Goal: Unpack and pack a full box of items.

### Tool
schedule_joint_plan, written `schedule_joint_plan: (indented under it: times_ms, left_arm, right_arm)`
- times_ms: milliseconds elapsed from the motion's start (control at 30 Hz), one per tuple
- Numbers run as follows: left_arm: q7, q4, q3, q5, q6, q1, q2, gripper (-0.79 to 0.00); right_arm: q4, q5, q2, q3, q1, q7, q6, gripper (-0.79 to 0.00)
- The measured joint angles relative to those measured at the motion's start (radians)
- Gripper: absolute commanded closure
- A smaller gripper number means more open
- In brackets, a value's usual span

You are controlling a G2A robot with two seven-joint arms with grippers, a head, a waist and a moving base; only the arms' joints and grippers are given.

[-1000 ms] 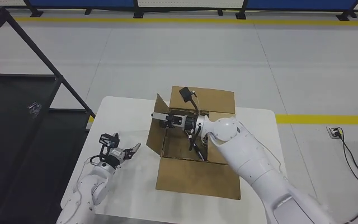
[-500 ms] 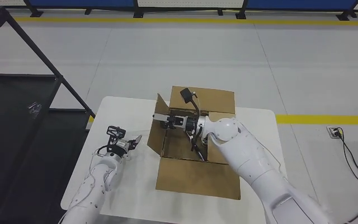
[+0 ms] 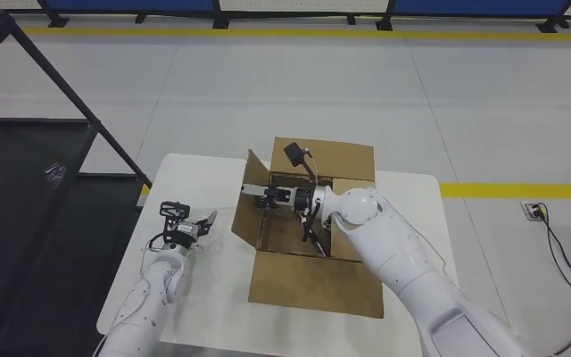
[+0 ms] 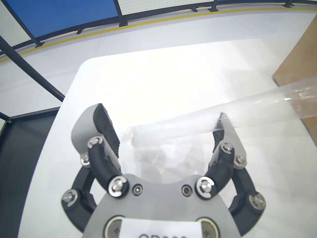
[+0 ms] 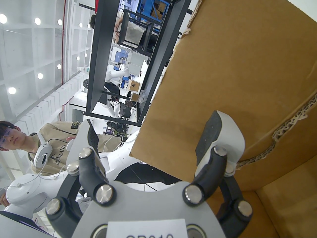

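1. Box (image 3: 317, 286) of brown cardboard, seen from above, stands open in the middle of the white table (image 3: 214, 178) with its flaps spread. An arm hides much of the inside, so I cannot tell what it holds. The right gripper (image 3: 248, 190) sits at the flap on the box's side toward the left arm. The left gripper (image 3: 207, 220) hangs over the table just outside that same side.

2. From the left wrist, the left gripper (image 4: 161, 115) has its fingers spread wide and clamps nothing. A clear plastic packet (image 4: 247, 105) lies across the gap, touching one fingertip, and its far end runs toward the box (image 4: 302, 58). It looks placed for a grasp or a release; I cannot tell which.

3. From the right wrist, the right gripper (image 5: 152, 122) is also wide open. The flap (image 5: 235, 63) edge stands between its fingers, one on each side. That placement probably lets it pinch the flap and hold it away from the box's opening.
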Motion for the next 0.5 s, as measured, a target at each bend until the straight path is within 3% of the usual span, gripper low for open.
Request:
schedule_joint_plan:
  times_ms: [500]
  left_arm:
    - [0.008, 0.024, -0.032, -0.024, -0.001, -0.007, 0.003, -0.785]
  right_arm:
    - [0.018, -0.017, -0.015, 0.012, 0.006, 0.011, 0.006, -0.785]
